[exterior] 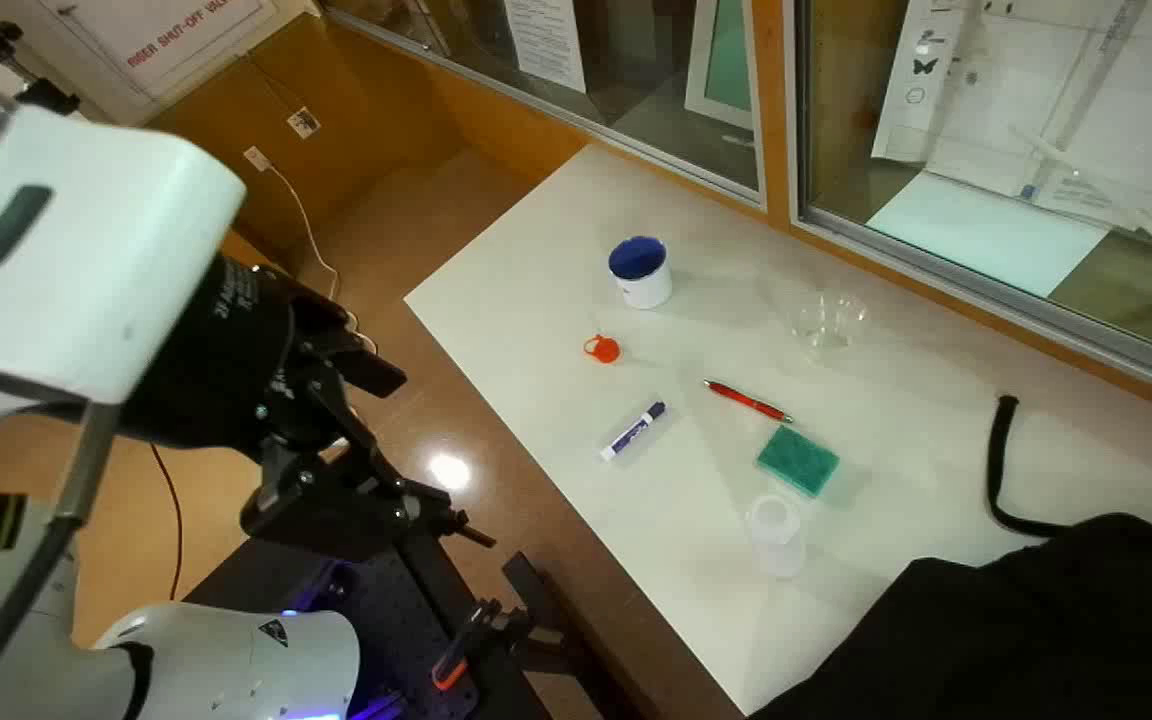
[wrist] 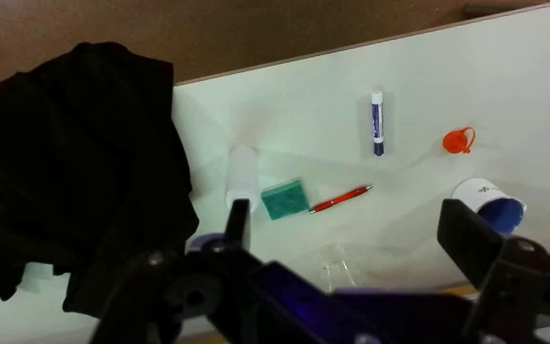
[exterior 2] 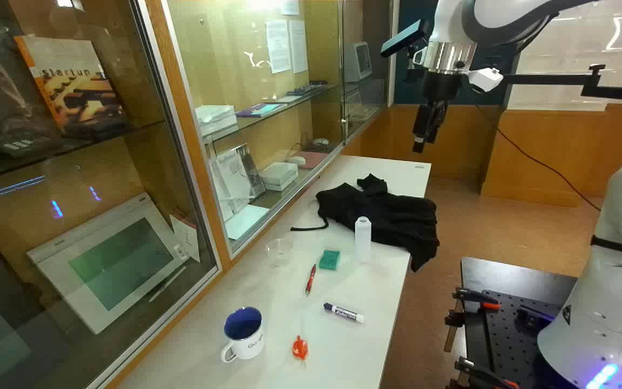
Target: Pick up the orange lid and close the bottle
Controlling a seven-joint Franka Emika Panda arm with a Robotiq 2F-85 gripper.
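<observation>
At the left of my wrist view a black cloth (wrist: 79,177) is lying rumpled on the white table (wrist: 299,114), part of it spilling past the table's edge. Just right of it, with a bare strip between them, the white bottle (wrist: 242,172) is standing upright. A green sponge (wrist: 285,199) is lying just beside the bottle, and a red pen (wrist: 339,199) is stretching away from the sponge, one tip near its corner. Across the middle I am holding my pincer (wrist: 344,210) with its two fingers spread wide apart; in both exterior views it is hanging well apart from the things on the table. Below the pen a clear cup (exterior: 829,322) is standing, showing more plainly in an exterior view. Farther right a purple-and-white marker (wrist: 377,123) is lying with its dark cap pointing toward the bottom of my wrist view. Beyond that the orange lid (wrist: 455,142) is lying on the table, its loop turning to the right, near the marker and well apart from the bottle. Rightmost, a white mug (wrist: 476,191) is standing upright near the lid, showing me its blue inside.
</observation>
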